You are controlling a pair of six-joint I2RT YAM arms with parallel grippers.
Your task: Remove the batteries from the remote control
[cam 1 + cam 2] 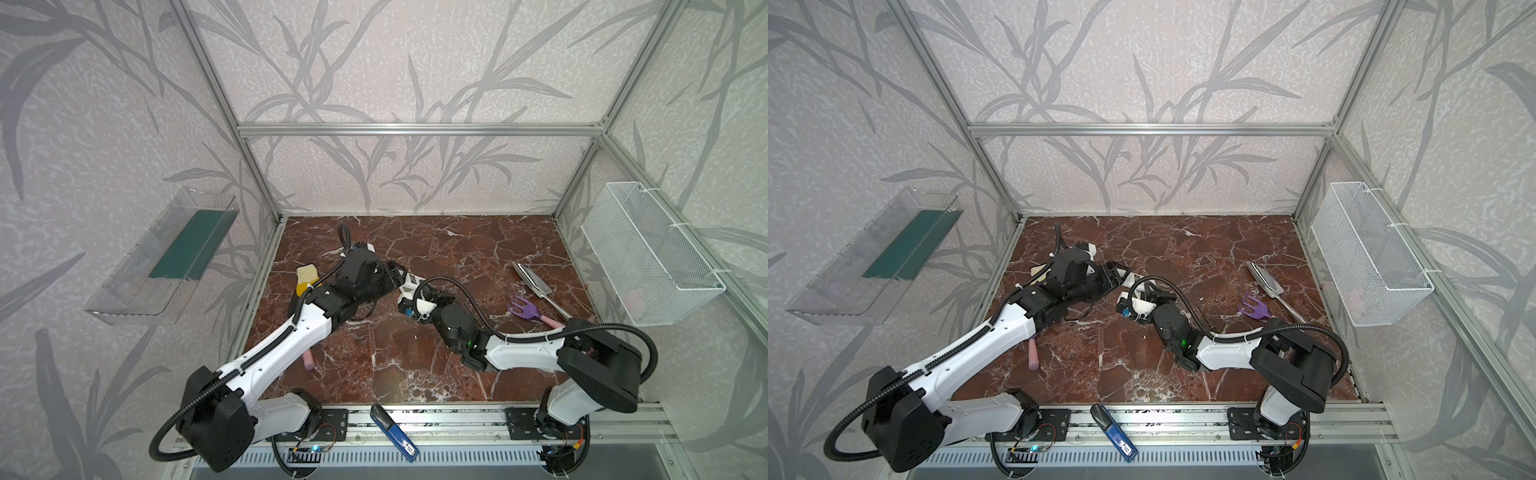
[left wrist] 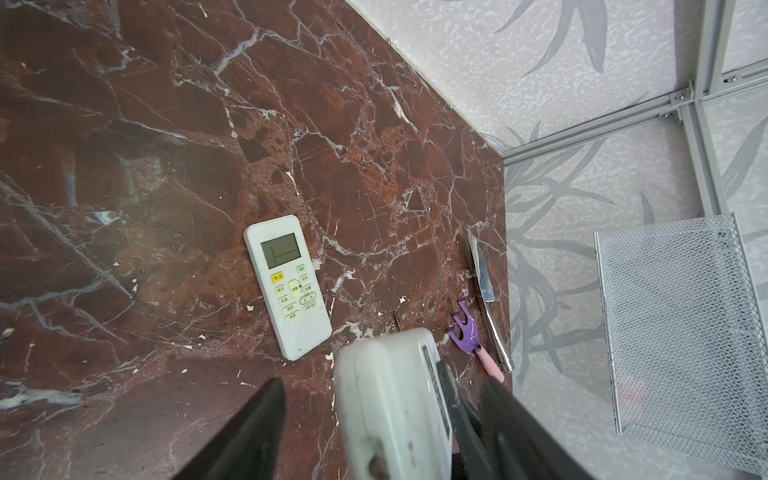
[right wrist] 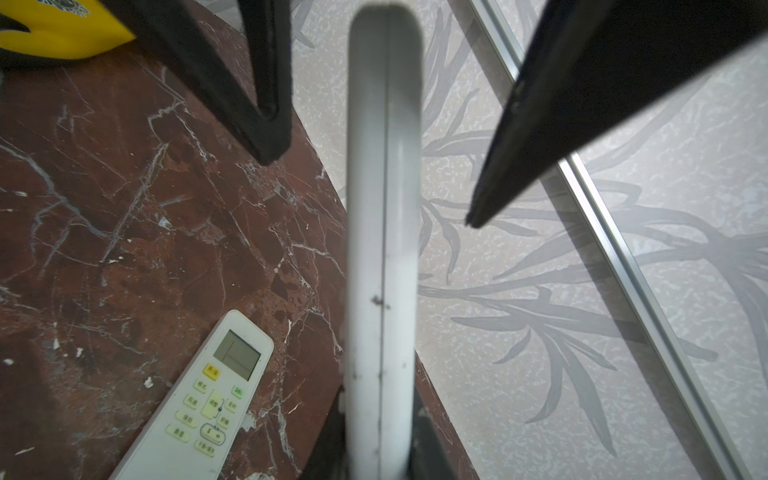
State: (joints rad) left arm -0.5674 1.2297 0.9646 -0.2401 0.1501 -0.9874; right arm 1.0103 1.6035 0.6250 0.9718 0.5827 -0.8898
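Note:
A white remote control (image 3: 382, 249) hangs above the marble table, seen edge-on, with my right gripper (image 3: 380, 436) shut on its near end. My left gripper (image 2: 384, 380) straddles the far end of that remote (image 2: 395, 407). Its fingers (image 3: 266, 104) stand open, with a clear gap to the remote on at least one side. Both grippers meet mid-table in both top views (image 1: 397, 276) (image 1: 1115, 276). A second white remote (image 2: 289, 286) with a grey screen lies face up on the table (image 3: 199, 399). The batteries are hidden.
A yellow-and-black handle (image 3: 54, 29) lies near the left arm. A purple toy rake (image 1: 523, 309) and a metal blade (image 1: 534, 278) lie at the right. A white mesh basket (image 1: 648, 253) hangs on the right wall and a clear tray (image 1: 166, 257) on the left wall. A blue tool (image 1: 395, 432) lies on the front rail.

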